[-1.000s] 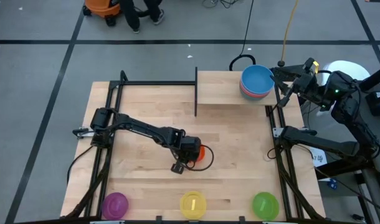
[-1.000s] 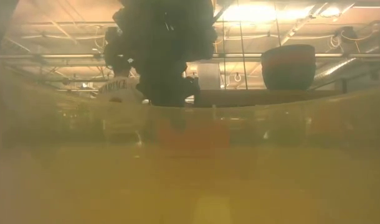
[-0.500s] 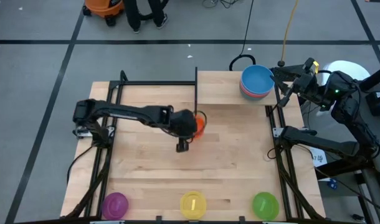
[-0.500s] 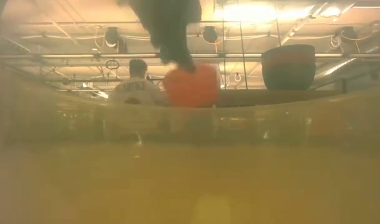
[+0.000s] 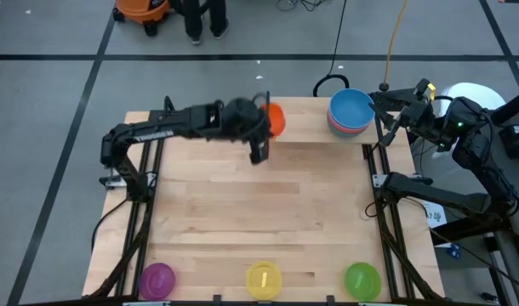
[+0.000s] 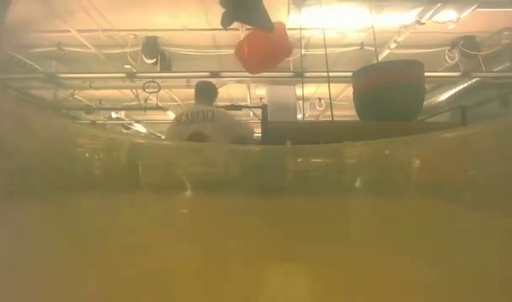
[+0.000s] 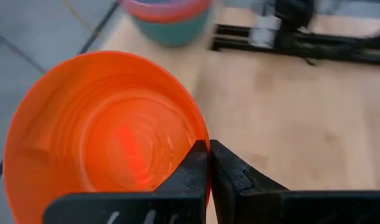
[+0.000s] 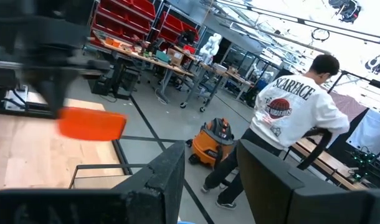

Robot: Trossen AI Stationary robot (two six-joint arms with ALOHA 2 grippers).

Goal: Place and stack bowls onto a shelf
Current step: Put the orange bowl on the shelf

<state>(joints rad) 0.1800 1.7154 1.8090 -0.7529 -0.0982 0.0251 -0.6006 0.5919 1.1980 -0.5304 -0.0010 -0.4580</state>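
An orange bowl (image 5: pixel 276 120) hangs in the air beside the shelf's black bar (image 5: pixel 268 127), with my left gripper (image 5: pixel 265 121) shut on it. The low view shows this bowl (image 6: pixel 263 49) high above the shelf (image 6: pixel 357 130). The shelf (image 5: pixel 306 119) is a raised light-wood board at the table's far right. A stack of bowls (image 5: pixel 351 112), blue on top and pink below, stands on its right end. My right gripper (image 8: pixel 209 186) waits open at the table's far right corner, beside the stack. My left gripper pinches the orange bowl's rim (image 7: pixel 200 132), one finger inside the bowl and one outside. The fingers (image 7: pixel 193 165) slant down from the table's left side. The bowl hangs tilted below them, lifted clear of table and shelf.
Purple (image 5: pixel 157 279), yellow (image 5: pixel 264 279) and green (image 5: pixel 362 279) bowls stand in a row along the table's near edge. Black frame rails (image 5: pixel 149 170) run along both table sides. A person (image 8: pixel 296 118) stands in the room beyond the far edge.
My left gripper has risen from the table's middle and swung toward the far edge and the shelf, tipping less steeply downward. The orange bowl went with it, lifted off the table and now high beside the shelf's black bar.
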